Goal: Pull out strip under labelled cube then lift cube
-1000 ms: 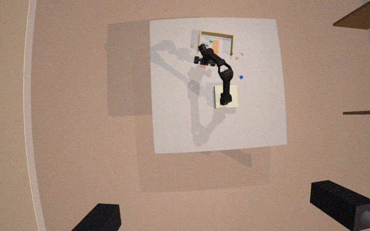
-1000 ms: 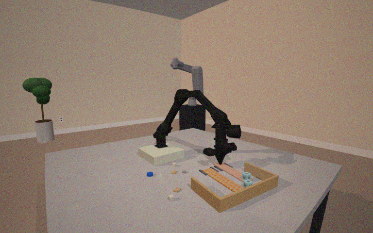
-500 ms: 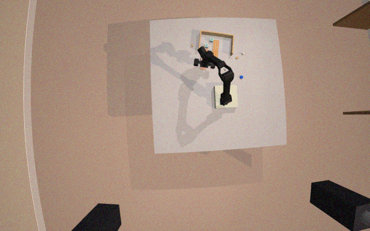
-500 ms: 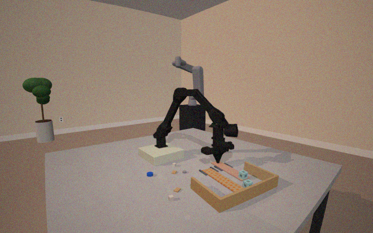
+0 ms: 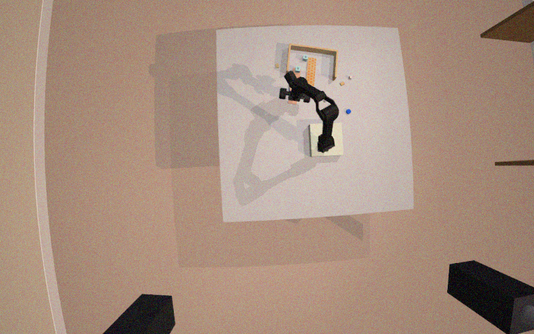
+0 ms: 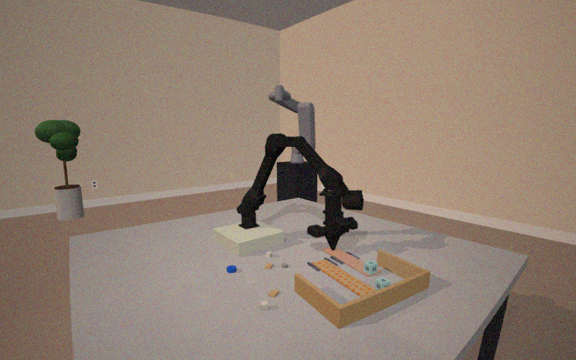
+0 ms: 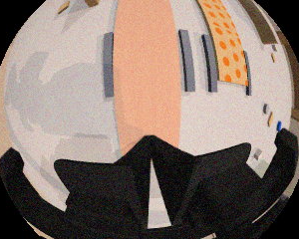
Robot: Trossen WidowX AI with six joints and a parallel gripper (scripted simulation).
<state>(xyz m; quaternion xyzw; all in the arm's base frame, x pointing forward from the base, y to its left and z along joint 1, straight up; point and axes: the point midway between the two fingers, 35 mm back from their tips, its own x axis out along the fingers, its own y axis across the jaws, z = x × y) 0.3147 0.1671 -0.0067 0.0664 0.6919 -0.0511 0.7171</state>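
A plain salmon strip [image 6: 343,256] [image 7: 147,65] lies lengthwise between dark guide bars, its near end well outside the tray. One pale teal cube [image 5: 297,69] [image 6: 370,267] with dark marks sits on its far end. A second such cube [image 5: 305,58] [image 6: 382,283] is near the back wall, between the two strips' lines; its base is partly hidden. The marks are too small to read. An orange-dotted strip [image 5: 311,70] [image 6: 342,276] [image 7: 228,47] lies parallel. My gripper [image 6: 333,247] [image 7: 149,139] is shut, tips pointing down at the salmon strip's near end; whether they touch it is unclear.
A three-sided wooden tray [image 5: 313,48] [image 6: 385,295] encloses the strips' far ends. Dark guide bars [image 6: 313,266] [image 7: 109,65] stand beside the strips. A blue disc [image 5: 348,111] [image 6: 231,268] and several small pale and tan blocks lie on the tray's other side, nearer the arm's base.
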